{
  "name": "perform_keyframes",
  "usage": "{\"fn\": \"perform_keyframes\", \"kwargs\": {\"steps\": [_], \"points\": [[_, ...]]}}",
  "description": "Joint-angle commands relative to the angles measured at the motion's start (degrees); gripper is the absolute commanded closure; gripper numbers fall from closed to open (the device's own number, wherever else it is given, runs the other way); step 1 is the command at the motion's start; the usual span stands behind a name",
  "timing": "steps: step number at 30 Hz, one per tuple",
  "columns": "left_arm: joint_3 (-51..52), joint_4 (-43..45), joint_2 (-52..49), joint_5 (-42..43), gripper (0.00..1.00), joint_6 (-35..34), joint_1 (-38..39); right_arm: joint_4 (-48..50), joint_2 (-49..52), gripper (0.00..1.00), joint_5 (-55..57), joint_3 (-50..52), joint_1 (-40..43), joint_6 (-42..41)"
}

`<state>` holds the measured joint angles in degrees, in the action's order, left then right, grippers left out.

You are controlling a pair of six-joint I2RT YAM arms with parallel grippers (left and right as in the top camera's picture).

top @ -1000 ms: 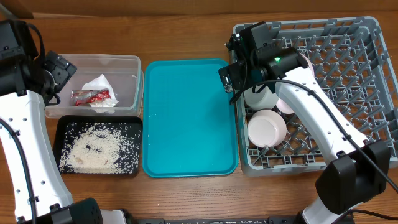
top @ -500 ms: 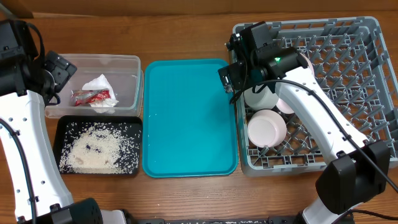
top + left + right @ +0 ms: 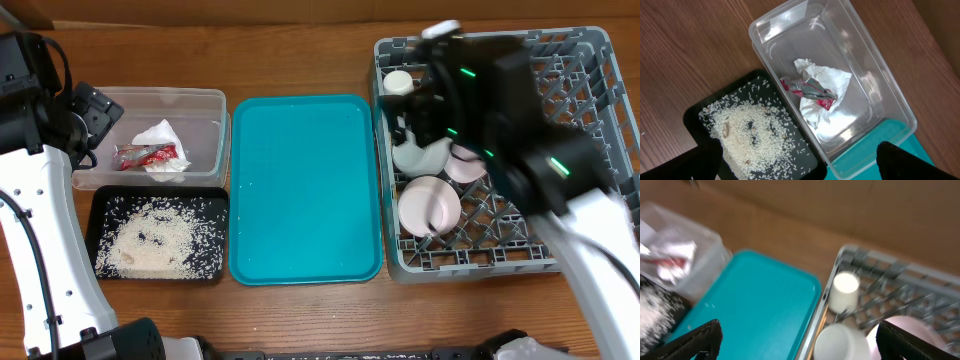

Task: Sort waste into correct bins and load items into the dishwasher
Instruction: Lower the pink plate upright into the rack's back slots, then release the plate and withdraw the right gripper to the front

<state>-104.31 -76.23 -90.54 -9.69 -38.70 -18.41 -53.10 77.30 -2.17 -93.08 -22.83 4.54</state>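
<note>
The right arm has swung away from the left edge of the dish rack (image 3: 590,45) and now shows as a big blur over the middle of it. The small white cup (image 3: 398,82), which the arm was covering, can now be seen standing in the rack's far left corner. The right gripper (image 3: 797,330) has its fingers wide apart and holds nothing. The left gripper (image 3: 797,150) has not moved. It hangs over the left edge of the table (image 3: 300,50), also wide apart and empty.

I think the job is nearly done or all done. The red wrapper (image 3: 150,153) and the napkin (image 3: 160,135) lie in the clear tub (image 3: 205,100), and the rice (image 3: 150,245) is in the black tray (image 3: 100,195) just in front of it. Two white bowls (image 3: 430,205) sit along the rack's left side, with the pink plate (image 3: 465,168) beside them. The teal tray (image 3: 305,190) in the middle of the table has nothing on it.

The blurry arm hides part of the plate and much of the rack, so I cannot tell how the plate stands. The right wrist picture is smeared too.
</note>
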Motion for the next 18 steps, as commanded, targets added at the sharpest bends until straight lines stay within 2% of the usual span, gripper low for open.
{"fn": "perform_keyframes", "kwargs": {"steps": [1, 9, 18], "points": [[-0.4, 0.0, -0.1, -0.8, 0.00, -0.5, -0.3, -0.2, -9.5, 0.00, 0.7, -0.8, 1.9, 0.1], [-0.4, 0.0, -0.1, -0.8, 0.00, -0.5, -0.3, -0.2, -28.2, 0.00, -2.7, 6.8, 13.1, 0.1], [-0.4, 0.0, -0.1, -0.8, 0.00, -0.5, -0.3, 6.2, -52.1, 0.00, -3.3, 33.1, 21.5, -0.2]]}}
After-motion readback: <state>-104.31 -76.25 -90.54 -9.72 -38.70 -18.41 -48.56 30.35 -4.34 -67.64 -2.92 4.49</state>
